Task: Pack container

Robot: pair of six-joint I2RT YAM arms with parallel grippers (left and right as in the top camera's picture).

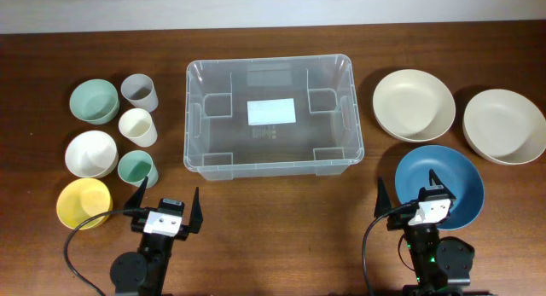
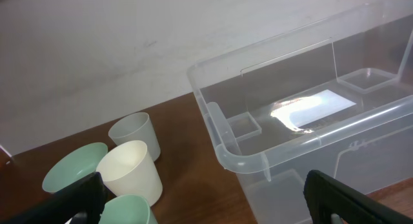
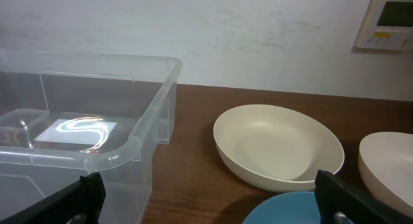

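Looking at a clear container (image 1: 271,165) parked mid-bench, nearer the far edge, mouth up. Got a white label (image 1: 271,112) on its bottom. Can't read any print on it, just getting glare off it in both wrist views. Also spotting a wall panel (image 3: 389,20) with a little screen, top right of the right wrist view, text too blurry to make out. Over by the near edge, left of centre: left gripper (image 1: 168,199) with fingers spread wide, aimed at the container, gripping nothing. Same deal toward the near right corner: right gripper (image 1: 408,192) splayed apart, hanging over the near-left rim of a blue bowl (image 1: 456,172), arm tucked low behind it.
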